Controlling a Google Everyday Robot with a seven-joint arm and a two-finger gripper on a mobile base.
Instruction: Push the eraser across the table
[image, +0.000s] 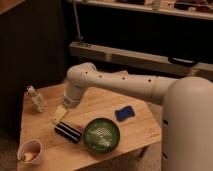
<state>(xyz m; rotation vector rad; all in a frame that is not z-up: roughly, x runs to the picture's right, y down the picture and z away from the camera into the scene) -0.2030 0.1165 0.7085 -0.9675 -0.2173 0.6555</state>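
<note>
The white arm (125, 84) reaches in from 3 o'clock, bends at its elbow over the far half of the surface (44, 129), and drops its wrist toward 7 o'clock. The tool (59, 115), pale and yellowish, hangs over the wooden planks just left of the middle. Whether it is spread or pressed together I cannot tell. It holds nothing that can be seen.

The eraser (67, 132) lies flat on the surface, a black block with a pale stripe along its side, its long axis running from 10 o'clock to 4 o'clock. The tool shows at the eraser's 11 o'clock, just beside its upper left end in the picture; whether the two touch I cannot tell.

A green bowl (101, 135) stands at the eraser's 3 o'clock, just beside it. A blue wavy-edged pad (124, 113) lies at the bowl's 1 o'clock, near it but apart. A clear bottle (37, 99) stands upright at the tool's 10 o'clock, near the left edge. A pale cup (30, 151) with something orange inside stands at the eraser's 8 o'clock, in the near left corner.
</note>
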